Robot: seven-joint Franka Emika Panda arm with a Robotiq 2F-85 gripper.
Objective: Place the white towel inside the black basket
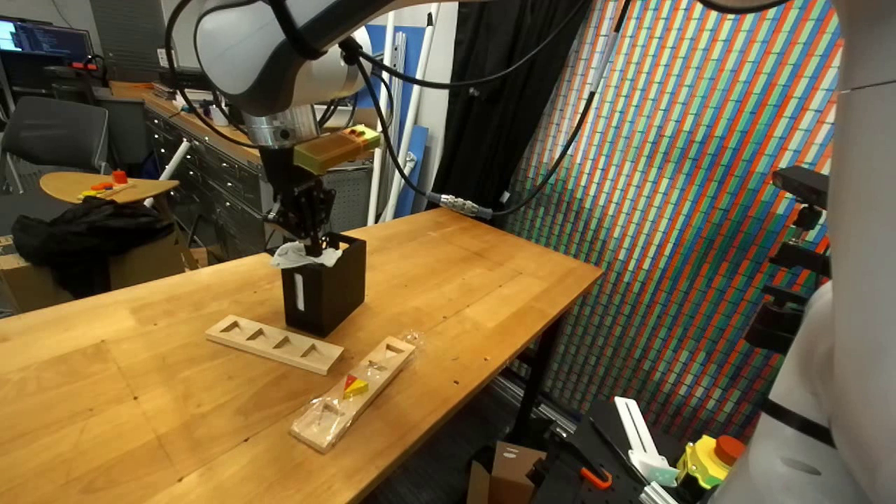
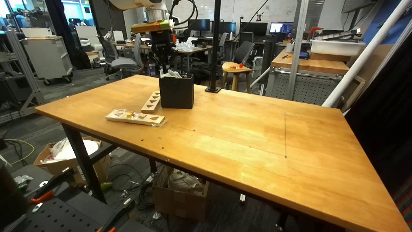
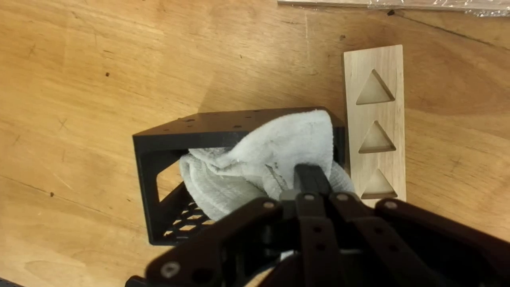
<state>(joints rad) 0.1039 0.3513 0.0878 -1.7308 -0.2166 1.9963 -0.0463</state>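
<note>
Although your gripper [image 3: 312, 175] stands fully closed, any hold on the white towel [image 3: 275, 153], lying partly inside the black basket [image 3: 181, 141], cannot be confirmed; tuck all overhang inside before withdrawing.

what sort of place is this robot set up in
Most likely a robotics lab or workshop, though no sign says so: a robot arm reaches over a wooden worktable, a red-topped yellow button box sits off to the side, and monitors stand in the background.

Robotics lab: robot arm [image 1: 241, 70], monitors [image 2: 202, 25], whiteboard [image 2: 275, 11]
</note>
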